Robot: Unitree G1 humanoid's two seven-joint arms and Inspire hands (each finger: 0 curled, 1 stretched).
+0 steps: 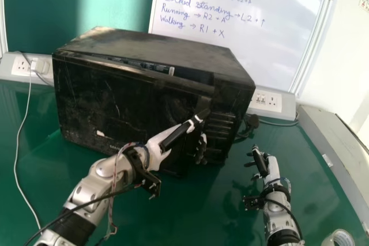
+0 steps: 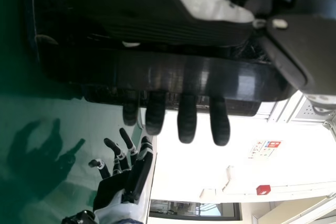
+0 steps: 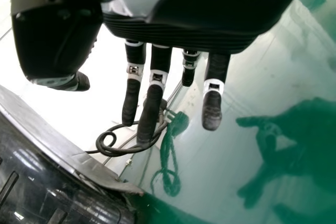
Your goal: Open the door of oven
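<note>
The straight black fingers (image 2: pixel 187 119) of the white and black left hand (image 1: pixel 155 147) lie narrow, side by side, past the free edge of the oven's dark glossy door (image 1: pixel 106 105); the door hides their bases, while the thumb is apart from them, on the door's front side. In the head view, little of these fingers can be made out against the dark oven. The door stands slightly ajar, a dark gap behind its upper edge, and what lies inside the boxy black oven (image 1: pixel 155 47) is hidden. The oven sits on the glossy green table (image 1: pixel 190 214), below a white writing board (image 1: pixel 230 44) cut off at the top. To the oven's right, the white and black right hand (image 1: pixel 268 168) is above the table, fingers straight and somewhat spread. Near its arm, a pale round tape roll (image 1: pixel 328 241) is cut off by the bottom edge
</note>
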